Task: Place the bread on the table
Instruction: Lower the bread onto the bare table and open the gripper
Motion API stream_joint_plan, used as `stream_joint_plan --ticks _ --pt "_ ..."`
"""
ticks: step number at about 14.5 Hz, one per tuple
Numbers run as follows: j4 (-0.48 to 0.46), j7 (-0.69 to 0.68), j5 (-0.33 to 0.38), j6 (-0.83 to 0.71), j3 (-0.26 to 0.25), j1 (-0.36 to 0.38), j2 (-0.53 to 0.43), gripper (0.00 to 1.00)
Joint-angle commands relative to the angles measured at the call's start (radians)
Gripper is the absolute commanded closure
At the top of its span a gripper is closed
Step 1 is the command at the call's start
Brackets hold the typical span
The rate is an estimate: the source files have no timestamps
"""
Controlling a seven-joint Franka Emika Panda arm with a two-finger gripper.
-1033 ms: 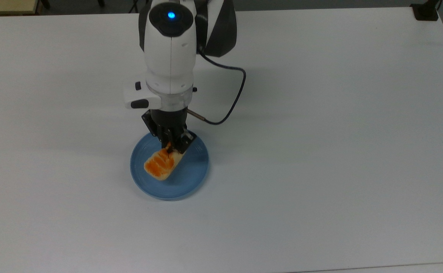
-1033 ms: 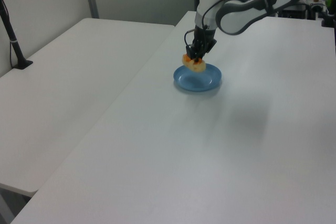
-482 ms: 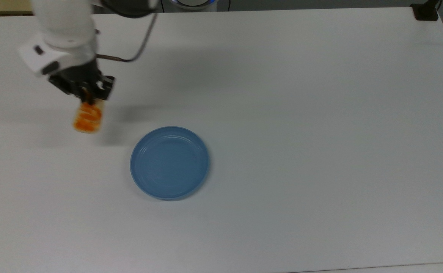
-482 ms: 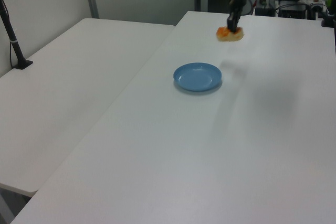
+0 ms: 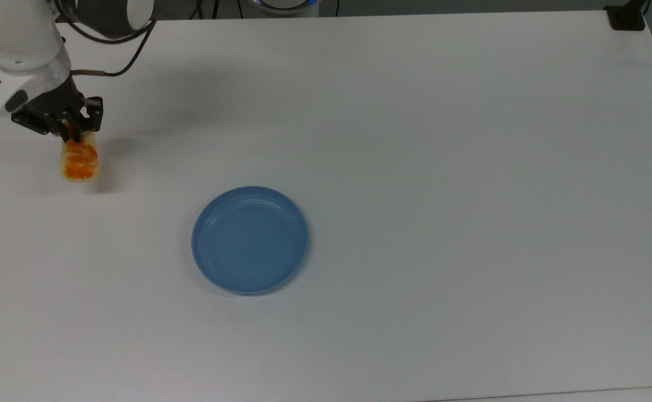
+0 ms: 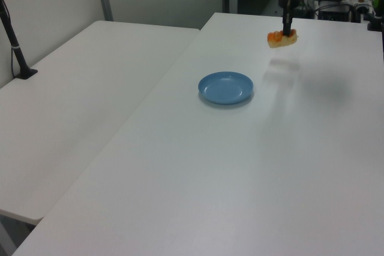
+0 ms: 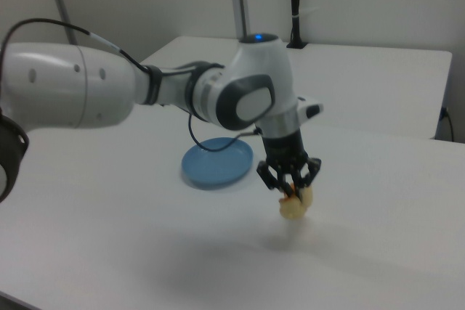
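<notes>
The gripper (image 5: 72,132) is clamping one end of the bread (image 5: 80,160) and carrying it above the table (image 5: 443,167), well clear of the blue plate (image 5: 249,240), so lowering gently until it touches before releasing seems wise.

Bread (image 5: 80,161): small oblong bun with pale tan sides and a glossy orange top scored into diagonal segments. It hangs above the table, clear of the surface, its upper end hidden between dark fingers, at the far left of the top view; its shadow falls on the white surface beside it. In the left view the bun (image 6: 282,39) appears near the far end of the table. Table (image 5: 443,167): large white rectangular top, smooth and plain.
</notes>
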Motion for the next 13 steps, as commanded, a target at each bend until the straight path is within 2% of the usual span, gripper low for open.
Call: stream_joint_plan --ticks 1,5,8,9,10,13 --pt "-0.012 -0.126 0.024 0.052 0.012 -0.044 0.037 1.00" --pt "-0.038 -0.201 0.117 0.138 0.012 -0.087 0.067 1.00" --pt "-0.061 -0.209 0.122 0.189 0.010 -0.096 0.080 1.00" --pt "-0.060 -0.208 0.118 0.186 0.010 -0.107 0.082 0.33" --pt "-0.061 -0.205 0.119 0.181 0.010 -0.115 0.082 0.00" --pt "-0.061 -0.185 0.121 0.175 0.012 -0.115 0.081 0.00"
